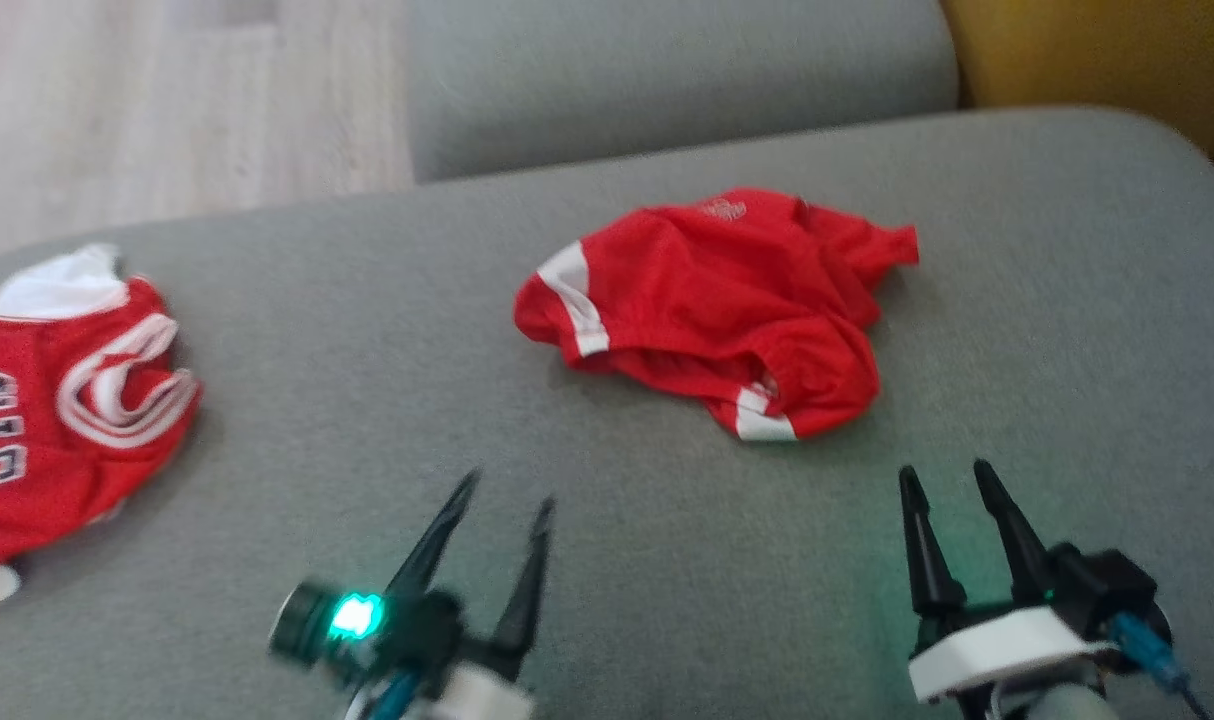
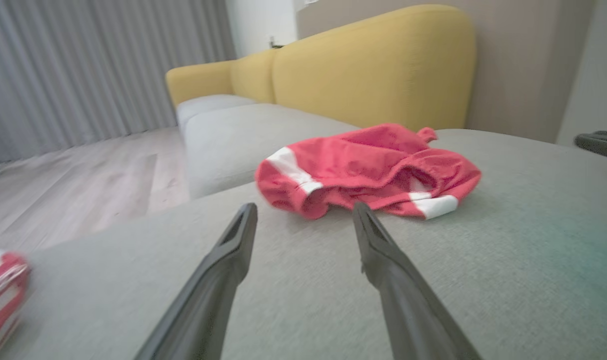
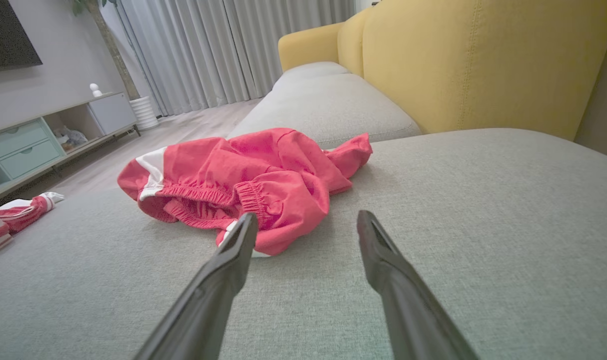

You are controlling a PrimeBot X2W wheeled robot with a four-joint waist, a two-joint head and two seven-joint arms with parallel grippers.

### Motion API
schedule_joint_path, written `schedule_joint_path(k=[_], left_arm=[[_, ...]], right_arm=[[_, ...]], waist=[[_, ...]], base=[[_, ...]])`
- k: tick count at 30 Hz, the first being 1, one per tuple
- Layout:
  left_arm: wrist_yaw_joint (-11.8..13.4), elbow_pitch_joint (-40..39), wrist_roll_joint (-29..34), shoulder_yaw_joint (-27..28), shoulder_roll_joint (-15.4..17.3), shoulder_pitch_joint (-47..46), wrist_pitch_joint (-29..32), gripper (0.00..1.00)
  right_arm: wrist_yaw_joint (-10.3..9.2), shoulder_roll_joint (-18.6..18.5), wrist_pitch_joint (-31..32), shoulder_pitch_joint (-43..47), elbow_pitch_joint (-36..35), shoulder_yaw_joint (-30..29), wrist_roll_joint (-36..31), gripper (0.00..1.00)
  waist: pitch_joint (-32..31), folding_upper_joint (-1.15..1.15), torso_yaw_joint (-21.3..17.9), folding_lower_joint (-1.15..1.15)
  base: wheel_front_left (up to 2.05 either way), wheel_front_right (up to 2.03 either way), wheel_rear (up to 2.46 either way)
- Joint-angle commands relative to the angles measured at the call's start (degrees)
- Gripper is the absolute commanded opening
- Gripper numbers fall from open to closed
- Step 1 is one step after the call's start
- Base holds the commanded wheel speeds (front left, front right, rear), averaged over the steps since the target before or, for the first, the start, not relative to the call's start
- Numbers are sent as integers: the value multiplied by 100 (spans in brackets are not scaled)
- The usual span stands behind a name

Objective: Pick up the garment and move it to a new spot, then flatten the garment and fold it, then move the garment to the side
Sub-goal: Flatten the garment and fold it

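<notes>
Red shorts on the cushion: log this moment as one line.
phase: pre-grasp | red shorts: crumpled on grey cushion, untouched | left hand: open, empty | right hand: open, empty | red jersey: far left

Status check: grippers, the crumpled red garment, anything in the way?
Left gripper open, empty. Right gripper open, empty. Red garment crumpled on grey cushion, ahead of both, untouched. Lettered red jersey far left, out of the path.

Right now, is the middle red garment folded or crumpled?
Crumpled: the red garment lies bunched in a heap on the grey cushion, its elastic waistband ruffled.
</notes>
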Motion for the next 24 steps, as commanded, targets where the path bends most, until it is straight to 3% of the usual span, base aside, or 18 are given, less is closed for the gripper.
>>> schedule_joint_path(k=[1,5,12,24], left_arm=[[-71,-28,168,-3,-17,-555,-37,100],[-332,744,706,-667,-7,-1716,-37,100],[-394,2038,1052,-1173,-19,-3098,-37,100],[-12,3564,846,-1560,-30,-4089,-35,100]], right_arm=[[-4,-25,-33,-349,-218,168,-11,100],[-4,-25,-33,-653,-287,247,55,100],[-4,-25,-33,-977,-356,314,217,100],[-4,-25,-33,-1110,-351,295,530,100]], waist=[[341,0,-253,0],[871,0,-631,0],[1427,0,-1211,0],[1734,0,-1777,0]], base=[[0,0,0],[0,0,0],[0,0,0],[0,0,0]])
